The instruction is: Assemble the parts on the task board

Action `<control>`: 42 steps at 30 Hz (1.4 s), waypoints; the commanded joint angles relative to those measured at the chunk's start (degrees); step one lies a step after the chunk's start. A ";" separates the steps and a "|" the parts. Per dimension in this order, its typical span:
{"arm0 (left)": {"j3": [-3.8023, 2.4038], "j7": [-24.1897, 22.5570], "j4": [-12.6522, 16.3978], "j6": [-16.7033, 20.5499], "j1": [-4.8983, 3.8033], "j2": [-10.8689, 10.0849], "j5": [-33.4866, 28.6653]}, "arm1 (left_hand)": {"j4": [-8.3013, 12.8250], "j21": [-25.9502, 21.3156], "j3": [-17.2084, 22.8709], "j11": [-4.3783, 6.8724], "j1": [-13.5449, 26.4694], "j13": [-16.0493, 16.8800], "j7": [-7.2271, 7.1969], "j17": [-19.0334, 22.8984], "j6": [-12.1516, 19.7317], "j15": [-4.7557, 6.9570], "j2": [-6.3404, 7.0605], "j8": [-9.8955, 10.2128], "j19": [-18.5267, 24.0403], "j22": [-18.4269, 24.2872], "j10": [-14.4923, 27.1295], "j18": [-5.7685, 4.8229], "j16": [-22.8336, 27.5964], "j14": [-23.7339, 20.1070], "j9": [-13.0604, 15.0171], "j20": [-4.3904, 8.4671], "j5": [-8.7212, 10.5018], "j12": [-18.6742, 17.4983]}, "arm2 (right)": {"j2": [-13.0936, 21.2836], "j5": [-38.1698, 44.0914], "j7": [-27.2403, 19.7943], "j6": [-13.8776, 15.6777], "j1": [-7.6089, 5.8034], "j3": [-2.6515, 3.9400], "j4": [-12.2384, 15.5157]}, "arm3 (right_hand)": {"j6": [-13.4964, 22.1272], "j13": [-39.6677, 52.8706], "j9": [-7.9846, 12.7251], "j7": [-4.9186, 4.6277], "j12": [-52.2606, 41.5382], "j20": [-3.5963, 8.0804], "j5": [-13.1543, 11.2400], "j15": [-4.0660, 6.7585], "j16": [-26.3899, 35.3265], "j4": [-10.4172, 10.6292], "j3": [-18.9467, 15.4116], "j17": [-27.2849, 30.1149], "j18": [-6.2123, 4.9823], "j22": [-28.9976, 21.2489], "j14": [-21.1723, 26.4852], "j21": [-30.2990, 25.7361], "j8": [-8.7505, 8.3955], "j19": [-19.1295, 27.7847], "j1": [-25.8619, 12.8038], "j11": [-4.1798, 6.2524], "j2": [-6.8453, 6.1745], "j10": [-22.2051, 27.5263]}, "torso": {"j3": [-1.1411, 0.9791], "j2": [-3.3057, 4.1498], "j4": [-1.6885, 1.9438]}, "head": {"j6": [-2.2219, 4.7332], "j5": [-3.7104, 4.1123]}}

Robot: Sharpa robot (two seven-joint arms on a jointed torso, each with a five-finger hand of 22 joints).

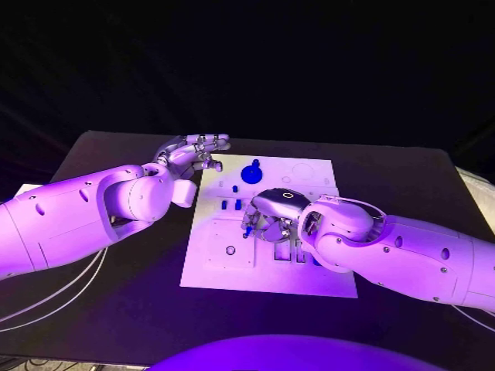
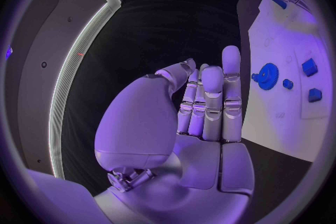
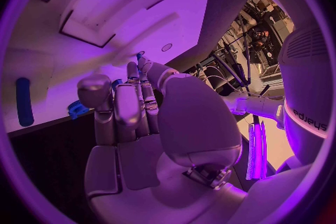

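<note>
the right hand [image 1: 272,219] pinches a small blue peg [image 1: 247,225] over the middle of the task board [image 1: 220,267]; it looks light, rigid, slippery, best gripped mid-shaft, while the left hand [image 1: 194,151] hangs released beside the board's far corner.

The black table [image 1: 114,309] carries the white task board [image 1: 220,274] at its middle.

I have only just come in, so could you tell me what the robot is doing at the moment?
It is assembling small blue parts on the white task board. The right hand is down over the middle of the board, pinching a small blue part. The left hand hovers by the board's far left corner, fingers extended and holding nothing. A blue gear lies at the board's far end.
</note>
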State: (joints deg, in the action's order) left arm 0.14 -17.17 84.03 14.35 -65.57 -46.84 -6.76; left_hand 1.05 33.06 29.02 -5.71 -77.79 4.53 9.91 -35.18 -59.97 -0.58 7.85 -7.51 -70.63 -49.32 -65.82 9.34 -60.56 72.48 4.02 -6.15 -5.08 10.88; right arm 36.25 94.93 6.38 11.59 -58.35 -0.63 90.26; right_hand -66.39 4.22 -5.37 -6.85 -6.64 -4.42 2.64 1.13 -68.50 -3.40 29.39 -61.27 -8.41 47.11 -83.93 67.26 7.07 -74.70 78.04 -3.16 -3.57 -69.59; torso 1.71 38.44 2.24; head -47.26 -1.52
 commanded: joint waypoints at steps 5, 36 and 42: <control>-0.03 0.01 0.05 -1.32 0.02 0.15 -0.20 | 0.00 -0.32 -0.44 0.05 -0.19 0.03 0.15 0.05 0.37 -0.03 -0.38 -0.26 0.49 0.09 0.32 1.08 0.20 -0.31 -0.09 -0.04 -0.31 0.38 | -0.50 1.74 -0.27 -1.87 0.21 -0.10 -0.65 | -0.21 -0.03 -0.06 -0.23 0.30 -0.10 0.38 0.31 -0.24 0.14 0.00 -0.05 0.87 -0.03 -1.98 0.18 -0.07 -0.27 -0.47 -0.28 0.11 -0.12 | 0.02 0.00 -0.03 | -0.15 -0.08; -0.03 0.62 -0.23 -1.59 0.02 0.17 -0.20 | 0.06 -0.41 -0.56 0.02 -0.18 0.02 0.19 0.26 0.49 -0.07 -0.39 -0.29 0.52 0.14 0.47 1.07 0.29 -0.43 -0.10 -0.07 -0.31 0.46 | -1.25 4.88 2.46 -1.58 0.46 -0.65 -0.38 | 10.05 -0.54 1.63 -2.30 2.74 -1.71 1.71 -1.79 0.53 0.46 -4.98 1.54 0.00 -5.19 -0.86 -2.81 -3.49 2.71 -3.89 -2.84 -3.89 10.60 | 0.03 -0.04 -0.04 | -0.50 -0.14; -0.03 0.73 -0.26 -1.68 0.02 0.15 -0.19 | 0.09 -0.45 -0.63 -0.01 -0.17 0.01 0.22 0.37 0.57 -0.09 -0.38 -0.30 0.53 0.17 0.55 1.07 0.34 -0.49 -0.10 -0.08 -0.28 0.50 | -0.06 5.18 3.15 4.83 0.51 -0.66 0.48 | 10.74 -0.35 1.44 -2.60 1.71 -2.02 2.54 -2.04 1.56 0.10 -6.70 3.15 -0.41 -7.62 -0.14 -4.37 -3.32 3.79 -3.14 -3.16 -3.52 12.74 | -0.03 -0.01 0.01 | -0.24 0.22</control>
State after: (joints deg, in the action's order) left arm 0.14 -16.41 83.75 13.83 -65.53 -46.79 -6.76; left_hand 1.06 32.83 28.70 -5.71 -77.79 4.52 10.11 -34.86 -59.76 -0.69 7.85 -7.51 -70.42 -49.23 -65.81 9.33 -60.56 72.25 3.98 -6.36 -5.08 11.16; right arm 35.87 98.91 8.06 11.90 -57.91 -1.30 90.38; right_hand -55.77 3.79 -3.87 -9.30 -4.65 -6.57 5.00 -0.53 -67.18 -3.39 23.08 -58.23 -8.42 39.59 -84.13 63.21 3.74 -71.29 74.21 -6.38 -7.11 -57.09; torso 1.71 38.40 2.22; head -47.65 -1.48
